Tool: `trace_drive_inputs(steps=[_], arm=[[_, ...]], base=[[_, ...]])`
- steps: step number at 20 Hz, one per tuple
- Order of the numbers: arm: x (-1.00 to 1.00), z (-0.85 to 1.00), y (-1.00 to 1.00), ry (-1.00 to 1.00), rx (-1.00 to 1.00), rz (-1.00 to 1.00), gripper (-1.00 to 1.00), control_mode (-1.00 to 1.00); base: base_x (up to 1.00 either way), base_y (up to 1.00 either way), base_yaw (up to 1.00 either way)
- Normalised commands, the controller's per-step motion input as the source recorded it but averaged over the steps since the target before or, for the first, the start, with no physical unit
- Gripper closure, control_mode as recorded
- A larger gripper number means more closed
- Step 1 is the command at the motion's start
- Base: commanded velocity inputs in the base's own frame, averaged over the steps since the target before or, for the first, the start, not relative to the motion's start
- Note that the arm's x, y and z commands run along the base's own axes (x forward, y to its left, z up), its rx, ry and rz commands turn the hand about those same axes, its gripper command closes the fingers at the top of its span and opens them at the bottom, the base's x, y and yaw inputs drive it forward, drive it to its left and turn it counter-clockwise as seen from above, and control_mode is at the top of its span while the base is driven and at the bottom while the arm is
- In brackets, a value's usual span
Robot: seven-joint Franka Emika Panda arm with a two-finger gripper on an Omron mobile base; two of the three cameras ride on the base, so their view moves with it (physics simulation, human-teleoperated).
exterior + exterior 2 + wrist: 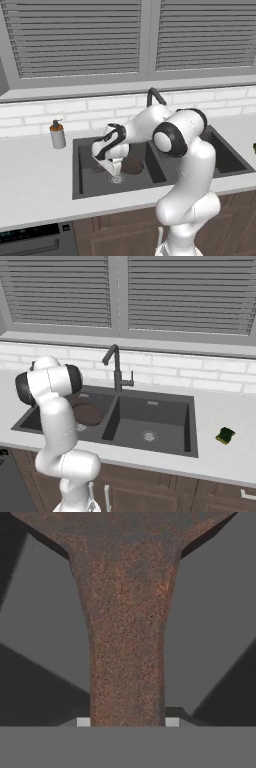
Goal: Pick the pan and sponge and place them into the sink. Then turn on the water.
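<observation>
The dark-brown pan (133, 165) lies low in the left basin of the dark-grey sink (76, 170), and the right base view also shows the pan (88, 414) in the sink (150, 405). My gripper (115, 171) reaches down into that basin. In the hand view the gripper (127, 722) is shut on the pan's rusty brown handle (127, 657), with one fingertip (83, 722) on each side. On the counter right of the sink rests the green and yellow sponge (226, 435). No water is in view at the faucet (116, 368).
A grey soap dispenser (58, 134) with an orange top stands on the counter left of the sink. The dark gooseneck faucet (152, 95) rises behind the divider. The right basin (149, 428) holds just its silver drain. White tiles and shuttered windows close the back.
</observation>
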Motion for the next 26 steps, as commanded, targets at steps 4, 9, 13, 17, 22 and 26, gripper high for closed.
trace_drive_inputs(steps=[4,9,13,17,22,26], arm=[[0.14,-0.53,0.0,-0.02,0.0,-0.11,1.0,-1.0],[0.4,-0.52,-0.02,0.0,0.0,-0.12,1.0,-1.0],[0.49,-0.58,-0.06,0.0,0.0,-0.12,1.0,-1.0],[0.53,-0.65,-0.06,0.0,0.0,-0.12,1.0,-1.0],[0.53,-0.69,-0.09,0.0,0.0,-0.11,1.0,-1.0],[0.33,-0.76,-0.24,0.0,0.0,-0.11,1.0,-1.0]], base=[[0.0,0.0,0.0],[0.0,0.0,0.0],[0.0,0.0,0.0],[0.0,0.0,0.0],[0.0,0.0,0.0],[0.0,0.0,0.0]])
